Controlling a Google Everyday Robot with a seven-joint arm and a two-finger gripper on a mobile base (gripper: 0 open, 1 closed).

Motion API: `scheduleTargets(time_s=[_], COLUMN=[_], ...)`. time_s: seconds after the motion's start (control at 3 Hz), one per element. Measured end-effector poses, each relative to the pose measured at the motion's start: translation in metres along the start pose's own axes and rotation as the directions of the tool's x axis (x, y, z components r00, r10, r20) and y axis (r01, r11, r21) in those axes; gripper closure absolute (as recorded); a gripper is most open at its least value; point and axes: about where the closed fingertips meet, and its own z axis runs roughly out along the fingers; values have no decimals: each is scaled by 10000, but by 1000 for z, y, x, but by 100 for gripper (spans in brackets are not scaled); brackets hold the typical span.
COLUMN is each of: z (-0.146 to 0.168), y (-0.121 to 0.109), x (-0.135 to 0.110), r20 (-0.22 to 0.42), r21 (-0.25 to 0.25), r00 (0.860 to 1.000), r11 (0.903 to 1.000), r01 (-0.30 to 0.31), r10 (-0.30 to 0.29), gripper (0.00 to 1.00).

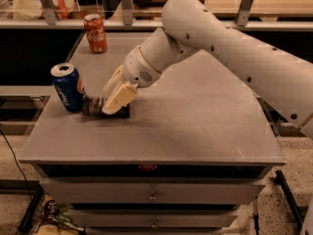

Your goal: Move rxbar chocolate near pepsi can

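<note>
As I read the table from its left side, I count two cans, one bar and one gripper. First comes the one pepsi can, upright near the left edge. Just to its right lies the one rxbar, flat on the tabletop, its left end right up against the can's base; I cannot tell if they touch. Farther back, near the rear edge, one red coke can stands upright, well apart from both. Next comes the gripper, low over the right end of the bar and covering part of it. Its jaws are open, not clamped on the wrapper. From there the single white arm runs up and off to the right. Below the tabletop I see two drawers, one above the other.
</note>
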Motion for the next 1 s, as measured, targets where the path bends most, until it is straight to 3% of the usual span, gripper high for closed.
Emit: scheduleTargets(time_s=[0.33, 1.0], z=[0, -24], y=[-3, -5], x=[0, 16], r20=[31, -237], r21=[16, 98], r00=[10000, 9995], r11=[10000, 9998], r01=[-10, 195], r10=[10, -193], gripper=[0, 0])
